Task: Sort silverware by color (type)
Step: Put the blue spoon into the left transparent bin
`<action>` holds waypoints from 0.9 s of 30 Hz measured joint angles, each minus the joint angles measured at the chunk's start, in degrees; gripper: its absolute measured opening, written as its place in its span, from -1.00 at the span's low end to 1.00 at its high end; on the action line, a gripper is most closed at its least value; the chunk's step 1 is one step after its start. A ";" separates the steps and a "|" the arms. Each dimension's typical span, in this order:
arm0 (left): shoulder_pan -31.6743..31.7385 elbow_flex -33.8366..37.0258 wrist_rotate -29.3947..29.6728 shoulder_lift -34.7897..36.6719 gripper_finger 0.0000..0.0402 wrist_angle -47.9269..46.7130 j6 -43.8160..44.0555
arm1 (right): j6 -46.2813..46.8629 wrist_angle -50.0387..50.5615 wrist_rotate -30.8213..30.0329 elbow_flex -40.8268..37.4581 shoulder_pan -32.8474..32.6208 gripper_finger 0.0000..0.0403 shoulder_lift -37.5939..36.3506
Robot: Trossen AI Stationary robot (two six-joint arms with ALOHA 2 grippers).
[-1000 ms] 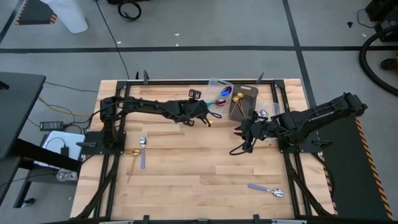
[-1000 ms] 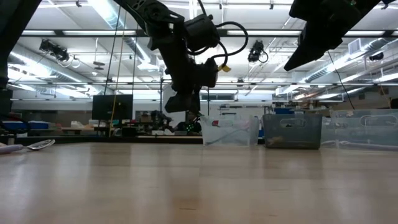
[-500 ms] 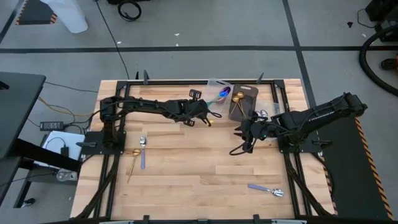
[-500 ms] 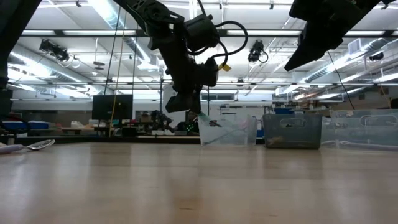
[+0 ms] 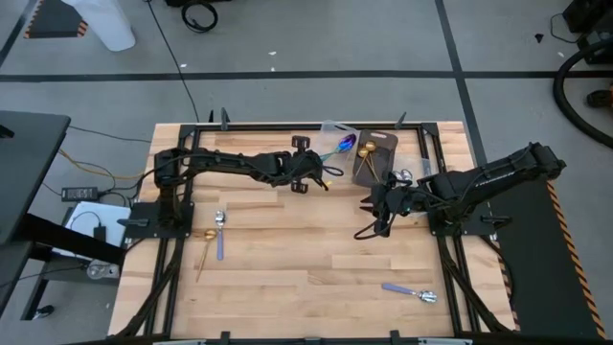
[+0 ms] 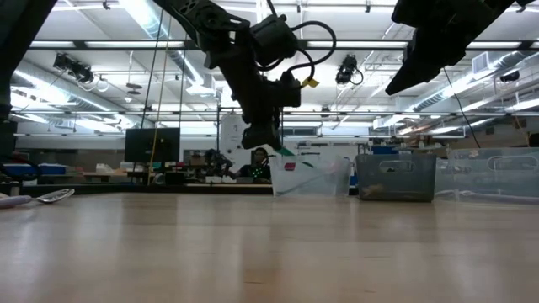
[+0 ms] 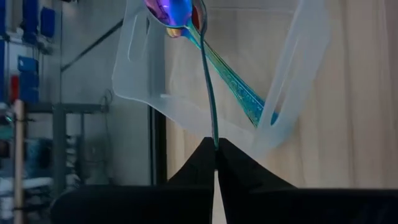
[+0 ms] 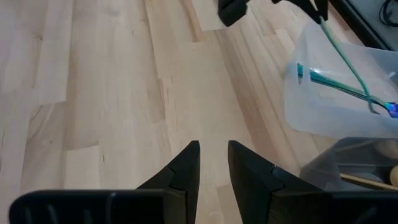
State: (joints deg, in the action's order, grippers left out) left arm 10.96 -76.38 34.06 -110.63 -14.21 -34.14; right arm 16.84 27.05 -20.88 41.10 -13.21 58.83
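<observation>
While the high view shows only the left gripper reaching toward the clear plastic tray at the table's far edge, the left wrist view shows its fingers pinched shut on the thin handle of an iridescent purple-teal spoon, whose bowl hangs over the tray beside a second iridescent spoon lying inside. The right gripper, slightly parted and empty, hovers above bare wood near the dark bin.

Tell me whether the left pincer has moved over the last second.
Yes. The left pincer, shut on an iridescent spoon, has turned slightly in the high view and sits closer to the clear tray in the low view.
</observation>
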 joint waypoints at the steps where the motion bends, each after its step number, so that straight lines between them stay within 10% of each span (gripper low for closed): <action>1: 0.14 0.00 -0.19 0.00 -0.94 0.11 0.84 | 0.02 0.00 0.02 0.00 -0.02 -0.54 0.00; 27: 1.66 -0.52 -11.88 5.76 -0.94 -6.37 11.44 | -0.49 0.60 -0.54 0.04 -1.05 -0.54 0.02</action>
State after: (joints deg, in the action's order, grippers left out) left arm 12.62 -76.90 22.17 -104.87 -20.58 -22.70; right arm 16.36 27.64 -21.42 41.15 -14.26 58.85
